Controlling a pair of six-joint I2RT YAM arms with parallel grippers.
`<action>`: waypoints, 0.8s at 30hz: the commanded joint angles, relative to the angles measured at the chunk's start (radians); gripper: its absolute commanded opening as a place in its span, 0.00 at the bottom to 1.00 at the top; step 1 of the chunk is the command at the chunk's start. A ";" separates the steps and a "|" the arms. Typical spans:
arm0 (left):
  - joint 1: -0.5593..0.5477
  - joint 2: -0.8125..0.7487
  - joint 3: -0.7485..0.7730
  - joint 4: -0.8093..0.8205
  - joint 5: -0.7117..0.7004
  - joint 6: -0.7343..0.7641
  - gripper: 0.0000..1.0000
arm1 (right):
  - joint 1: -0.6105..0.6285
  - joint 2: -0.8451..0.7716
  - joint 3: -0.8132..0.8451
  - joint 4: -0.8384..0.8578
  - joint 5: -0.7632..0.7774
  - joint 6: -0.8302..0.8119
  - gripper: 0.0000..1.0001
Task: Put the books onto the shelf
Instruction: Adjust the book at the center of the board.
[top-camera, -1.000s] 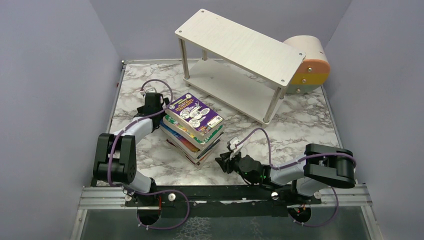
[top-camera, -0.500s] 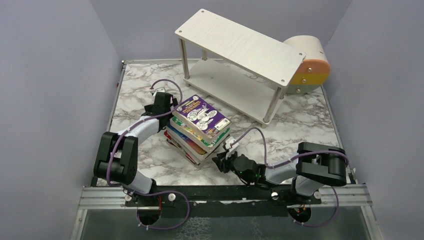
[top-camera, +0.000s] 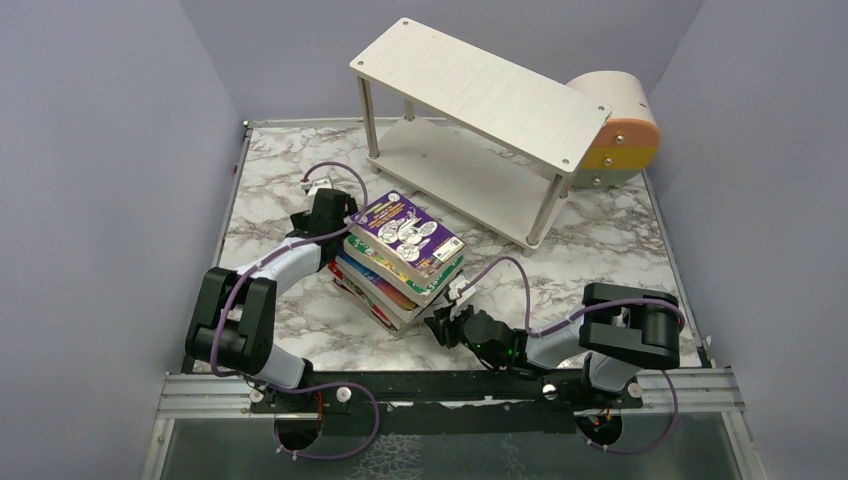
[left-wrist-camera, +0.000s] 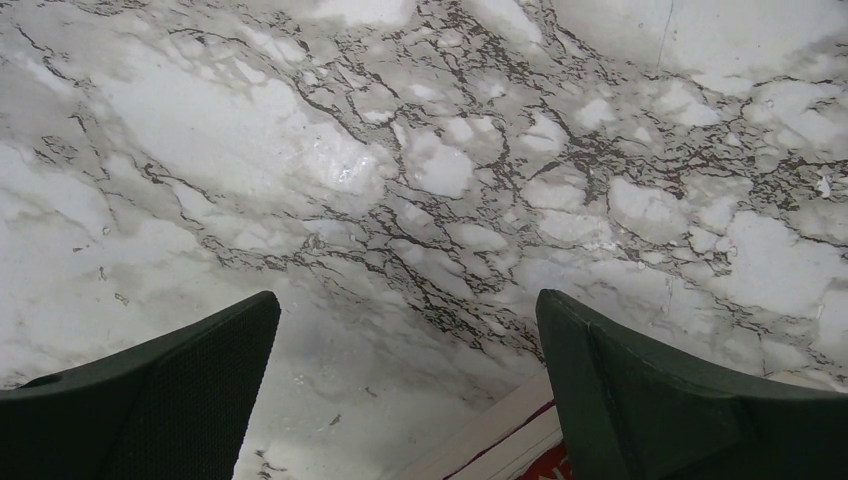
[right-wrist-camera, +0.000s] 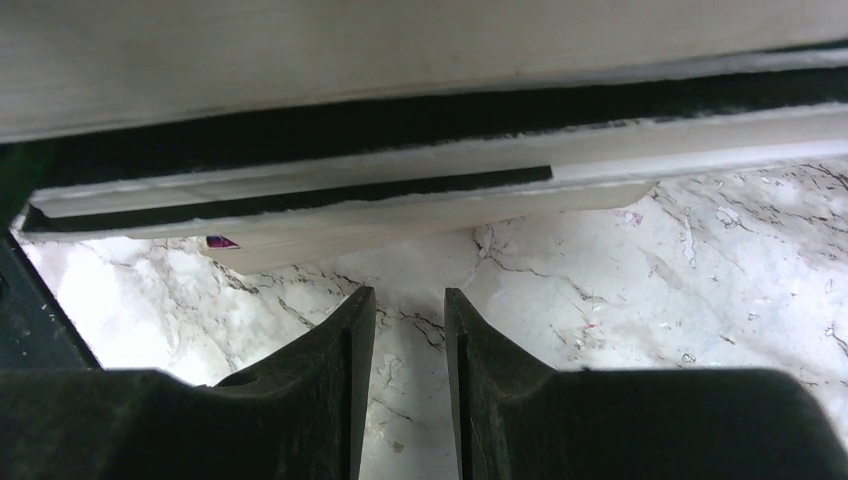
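Stack of books (top-camera: 400, 262) has slid a bit toward the right since a second ago. The left arm came in behind it and the right arm's elbow pulled in toward frame centre.

Top view:
- The books are one fanned pile on the marble table (top-camera: 620, 250) at frame centre, purple cartoon cover on top.
- The shelf (top-camera: 480, 90) stands in the upper centre, near the pile but apart from it.
- The round beige-and-orange box (top-camera: 615, 130) is just beside the shelf's right end.
- The left gripper (top-camera: 335, 225) is low, up against the pile's left side.
- The right gripper (top-camera: 440, 325) is low at the pile's lower right corner. Contact can't be confirmed from here.

Left wrist view:
- The left gripper (left-wrist-camera: 405, 305) is spread wide, with one finger (left-wrist-camera: 150, 400) at lower left and the other at lower right.
- Only marble shows between them; nothing is gripped.
- A pale book corner with a red edge (left-wrist-camera: 500, 445) pokes in at the bottom edge, just beside the lower-right finger.

Right wrist view:
- The right gripper (right-wrist-camera: 408, 300) is nearly closed, with a thin slot between the fingers (right-wrist-camera: 320, 370), and holds nothing.
- The fingertips sit just below the book edges (right-wrist-camera: 400, 200), which run across the upper half of the frame.
- The lowest book lies on the table (right-wrist-camera: 700, 260).
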 joint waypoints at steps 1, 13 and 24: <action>-0.089 0.005 -0.062 -0.098 0.058 0.005 0.99 | 0.009 -0.007 0.001 0.039 0.003 -0.001 0.31; -0.092 0.000 -0.026 -0.099 -0.061 0.002 0.99 | 0.008 -0.256 -0.039 -0.341 0.162 0.144 0.31; -0.077 -0.014 -0.062 -0.069 -0.050 0.004 0.99 | 0.008 -0.404 0.106 -1.071 0.473 0.550 0.31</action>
